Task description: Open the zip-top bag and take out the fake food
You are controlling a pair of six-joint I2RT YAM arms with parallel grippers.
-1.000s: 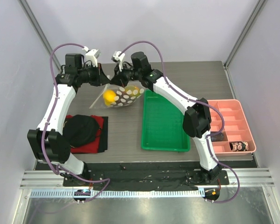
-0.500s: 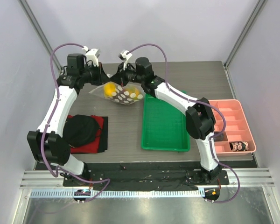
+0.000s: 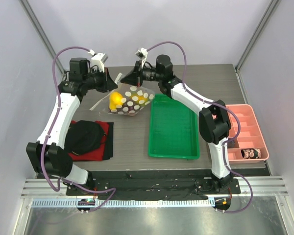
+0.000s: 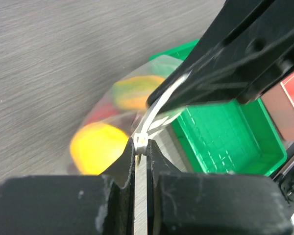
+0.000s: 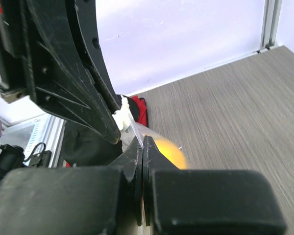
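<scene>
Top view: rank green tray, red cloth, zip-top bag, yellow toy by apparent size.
1. green tray
2. red cloth, partly covered
3. zip-top bag, close to the cloth; held up nearer the camera, so unsure
4. yellow piece

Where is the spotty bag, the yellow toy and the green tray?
zip-top bag (image 3: 133, 102): top view, its dotted side.
yellow piece (image 3: 115, 100): top view, its middle.
green tray (image 3: 172, 129): top view, its bare floor.
</scene>
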